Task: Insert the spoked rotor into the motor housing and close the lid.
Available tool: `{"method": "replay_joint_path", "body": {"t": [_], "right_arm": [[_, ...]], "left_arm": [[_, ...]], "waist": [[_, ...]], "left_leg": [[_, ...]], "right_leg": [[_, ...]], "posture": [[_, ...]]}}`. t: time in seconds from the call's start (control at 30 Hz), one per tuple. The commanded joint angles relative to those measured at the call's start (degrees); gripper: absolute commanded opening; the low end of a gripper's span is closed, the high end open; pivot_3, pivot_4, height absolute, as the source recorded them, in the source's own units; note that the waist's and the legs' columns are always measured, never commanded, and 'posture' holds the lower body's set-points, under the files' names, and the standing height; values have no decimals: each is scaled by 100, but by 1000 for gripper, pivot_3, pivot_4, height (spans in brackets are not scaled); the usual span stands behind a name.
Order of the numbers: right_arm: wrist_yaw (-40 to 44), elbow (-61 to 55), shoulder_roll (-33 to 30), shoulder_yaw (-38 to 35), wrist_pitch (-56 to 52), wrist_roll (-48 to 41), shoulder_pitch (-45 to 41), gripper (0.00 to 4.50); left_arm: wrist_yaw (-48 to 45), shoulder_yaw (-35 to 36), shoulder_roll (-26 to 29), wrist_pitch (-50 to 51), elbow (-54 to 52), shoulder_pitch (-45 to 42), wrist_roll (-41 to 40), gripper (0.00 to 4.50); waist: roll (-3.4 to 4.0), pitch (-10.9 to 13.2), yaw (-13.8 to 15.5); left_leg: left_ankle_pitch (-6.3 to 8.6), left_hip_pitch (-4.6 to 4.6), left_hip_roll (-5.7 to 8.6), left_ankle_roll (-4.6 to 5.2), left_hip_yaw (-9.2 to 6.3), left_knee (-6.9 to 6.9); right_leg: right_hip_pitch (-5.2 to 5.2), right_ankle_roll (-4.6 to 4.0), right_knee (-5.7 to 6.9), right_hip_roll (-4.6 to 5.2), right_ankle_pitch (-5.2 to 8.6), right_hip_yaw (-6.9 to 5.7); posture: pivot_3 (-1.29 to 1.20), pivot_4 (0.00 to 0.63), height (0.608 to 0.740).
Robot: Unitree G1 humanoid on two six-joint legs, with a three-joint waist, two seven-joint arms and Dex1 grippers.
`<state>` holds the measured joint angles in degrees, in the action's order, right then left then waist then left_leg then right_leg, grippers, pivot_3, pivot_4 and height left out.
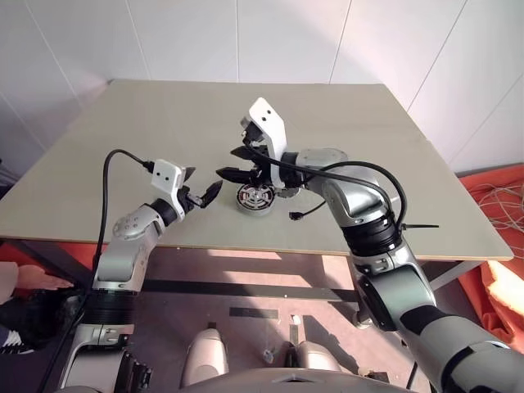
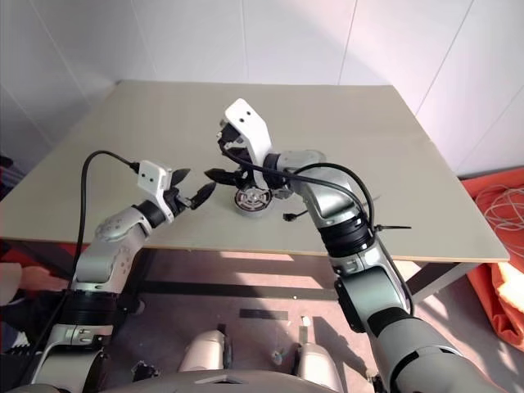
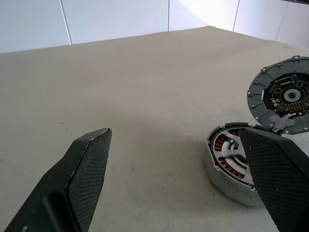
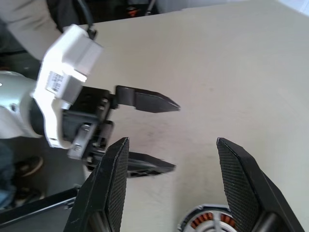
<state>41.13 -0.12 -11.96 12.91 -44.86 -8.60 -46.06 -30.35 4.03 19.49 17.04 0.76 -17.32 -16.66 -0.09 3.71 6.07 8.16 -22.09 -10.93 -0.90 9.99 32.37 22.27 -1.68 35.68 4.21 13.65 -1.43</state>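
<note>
White tiled walls rise behind a wide tan bench (image 1: 164,123) whose top is bare apart from the parts near its front edge. Orange cloth and loose cables lie on the floor beyond its right side.

On the bench near the front edge sits the motor housing (image 3: 231,166), a short round body with reddish-copper windings showing inside; the spoked rotor (image 3: 233,146) already lies in it, silvery spokes across the windings. In the left wrist view the lid (image 3: 282,95) shows just past the housing, tilted up on edge with its dark inner face toward the camera; whether it leans on something or is held cannot be made out, since a left finger cuts off its lower rim and part of the housing.

Just left of the housing, the left pincer (image 1: 202,194) hovers with its jaws spread wide and empty. Above the housing, the right pincer (image 1: 239,162) also stands released, nothing between its fingers (image 4: 116,179). Both pincers crowd the housing's left side; a black cable hangs off the right arm beside it.
</note>
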Motion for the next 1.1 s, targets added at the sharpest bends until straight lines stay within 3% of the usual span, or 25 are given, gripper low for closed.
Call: {"method": "replay_joint_path", "body": {"t": [0.03,0.23,0.5,0.83,1.1], "right_arm": [[-470,-258,-194,-325,275,174,136,3284],[-870,-459,-795,-701,366,285,489,3284],[-1422,-619,-1002,-1396,639,139,386,630],[-2335,-79,-953,-2108,1170,174,-14,630],[-2552,118,-912,-2088,1284,153,51,630]], "left_arm": [[-20,-51,-22,12,-240,-34,-29,4500],[-56,-123,-57,45,-256,-45,-44,4500],[-69,-187,-116,65,-252,-67,-39,4500],[-118,-216,-127,46,-145,-176,-27,4500],[-96,-211,-157,21,-82,-246,-10,4500]], "waist": [[0,0,-9],[0,0,-17],[1,0,-43],[1,0,-38],[2,1,-47]], "left_leg": [[0,0,0,0,0,1],[0,2,0,0,0,1],[1,2,1,3,2,2],[7,3,2,13,2,10],[7,3,2,13,2,14]], "right_leg": [[1,0,1,0,0,0],[0,-4,1,-1,-3,0],[1,-14,1,-2,-8,1],[-5,-15,3,-1,-9,0],[-6,-15,4,-1,-9,0]], "posture": [[0,0,740],[0,0,740],[0,0,740],[0,0,740],[0,0,740]]}}
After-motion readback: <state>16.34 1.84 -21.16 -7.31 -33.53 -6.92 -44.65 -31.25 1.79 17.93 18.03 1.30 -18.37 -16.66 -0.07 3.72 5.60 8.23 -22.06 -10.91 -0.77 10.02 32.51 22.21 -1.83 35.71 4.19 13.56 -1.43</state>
